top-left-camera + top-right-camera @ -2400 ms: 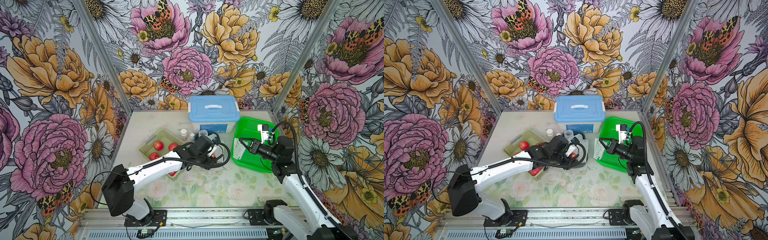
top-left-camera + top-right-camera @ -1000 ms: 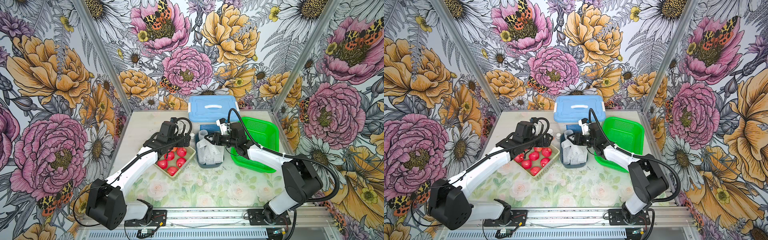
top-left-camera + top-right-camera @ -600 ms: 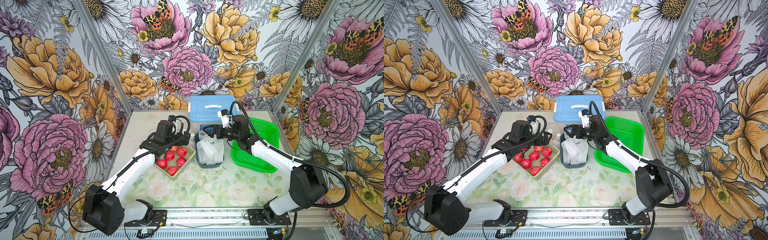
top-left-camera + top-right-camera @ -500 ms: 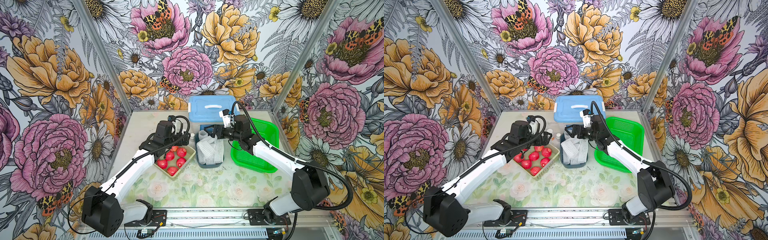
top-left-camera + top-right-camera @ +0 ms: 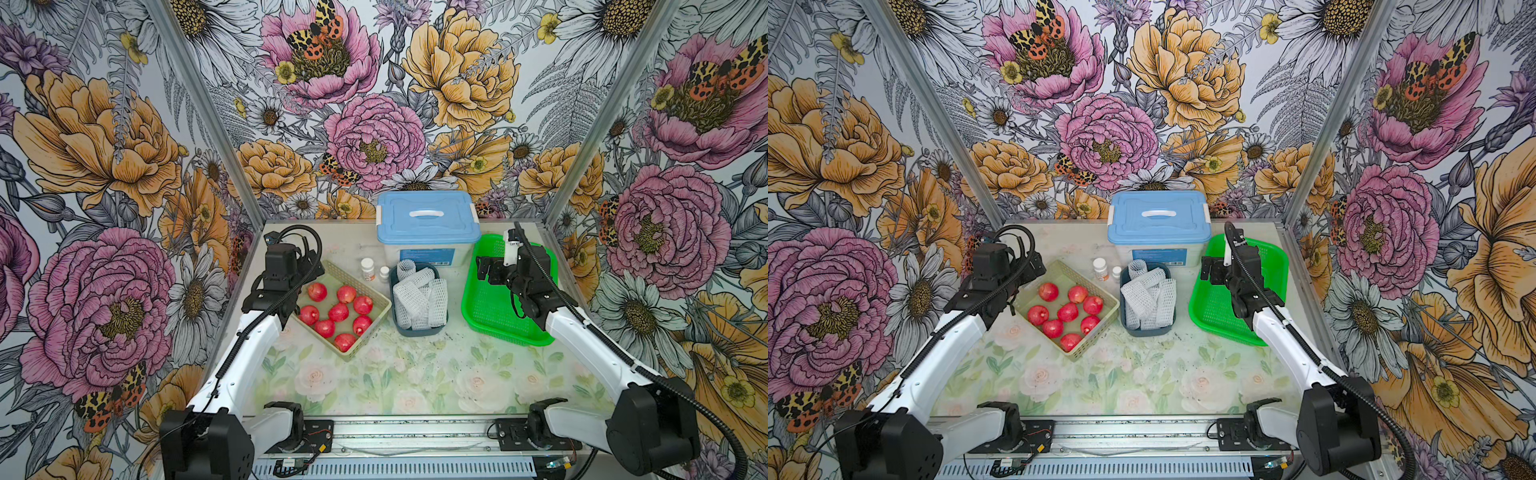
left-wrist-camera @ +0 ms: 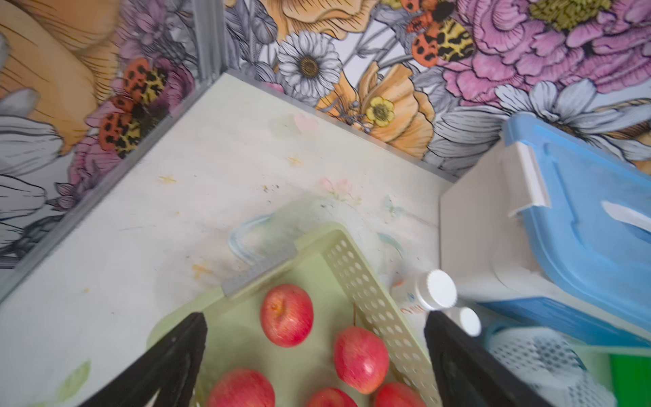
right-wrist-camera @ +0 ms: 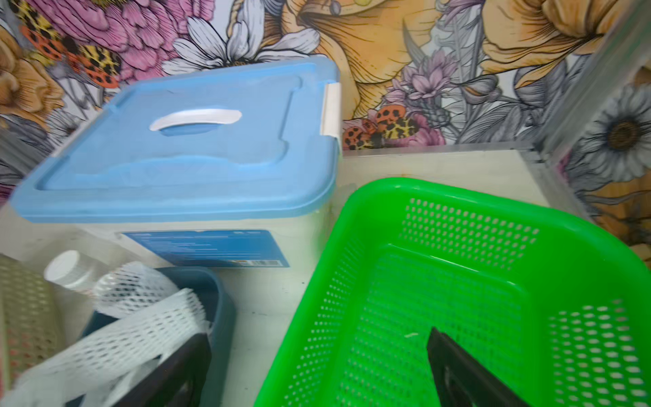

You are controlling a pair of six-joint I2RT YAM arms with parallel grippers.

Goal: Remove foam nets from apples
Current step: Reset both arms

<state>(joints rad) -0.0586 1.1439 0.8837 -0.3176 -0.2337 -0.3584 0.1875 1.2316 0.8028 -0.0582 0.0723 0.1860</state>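
Several bare red apples lie in a pale green perforated basket; no net is on any of them. White foam nets are piled in a dark blue bin just right of it. My left gripper hangs open over the basket's back left corner, and the apples show between its fingers in the left wrist view, untouched. My right gripper is open and empty above the left side of the green basket, with the foam nets beside one finger.
A box with a blue lid stands at the back centre. Two small white pill bottles sit between it and the apple basket. The green basket holds nothing. Floral walls close in the left, back and right sides.
My right gripper has opened and swung right, from over the blue bin of nets to above the green basket. My left gripper has swung left to above the basket's back left corner.
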